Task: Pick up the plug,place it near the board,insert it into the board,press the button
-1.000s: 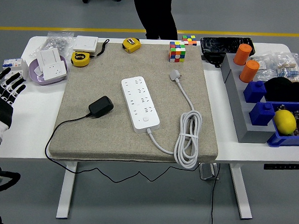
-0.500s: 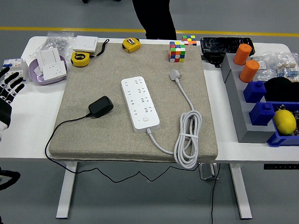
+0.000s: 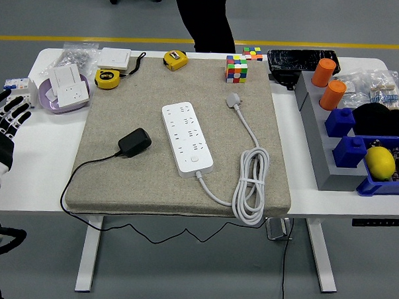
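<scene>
left hand is hovering fingers spread, gripping nothing, well left of the power strip; black plug is lying just left of it, ungrasped, the strip's sockets facing up.

Bright, even overhead light; soft shadows, sharp focus, no glare.

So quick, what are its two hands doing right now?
Left hand: open, fingers spread, holding nothing, at the table's left edge.
Right hand: not in view.
</scene>
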Controlling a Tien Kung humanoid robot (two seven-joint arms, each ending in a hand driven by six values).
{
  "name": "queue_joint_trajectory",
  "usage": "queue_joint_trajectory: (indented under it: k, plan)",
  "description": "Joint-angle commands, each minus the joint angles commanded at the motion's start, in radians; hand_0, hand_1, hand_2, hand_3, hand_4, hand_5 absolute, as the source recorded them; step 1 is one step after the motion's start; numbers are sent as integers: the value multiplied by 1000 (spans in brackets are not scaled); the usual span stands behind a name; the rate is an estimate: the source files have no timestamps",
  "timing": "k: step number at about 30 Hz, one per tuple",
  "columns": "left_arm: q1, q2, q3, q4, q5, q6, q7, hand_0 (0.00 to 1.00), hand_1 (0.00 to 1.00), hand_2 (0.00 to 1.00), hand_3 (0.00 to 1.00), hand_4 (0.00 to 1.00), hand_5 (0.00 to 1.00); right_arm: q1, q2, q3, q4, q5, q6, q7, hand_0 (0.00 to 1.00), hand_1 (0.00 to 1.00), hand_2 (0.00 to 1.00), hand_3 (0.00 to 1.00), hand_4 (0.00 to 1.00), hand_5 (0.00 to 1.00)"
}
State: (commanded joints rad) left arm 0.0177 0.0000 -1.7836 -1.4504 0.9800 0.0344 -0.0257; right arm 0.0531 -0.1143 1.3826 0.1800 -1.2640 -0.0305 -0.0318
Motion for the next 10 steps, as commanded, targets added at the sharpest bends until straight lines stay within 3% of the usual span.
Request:
queue_joint_trajectory:
  k: [10]
  plan:
    - [1, 0, -3, -3, 21, 1, -1, 721, 687, 658, 708, 972, 788, -2, 3, 2, 0, 1, 0, 0, 935, 809, 750, 780, 998, 844]
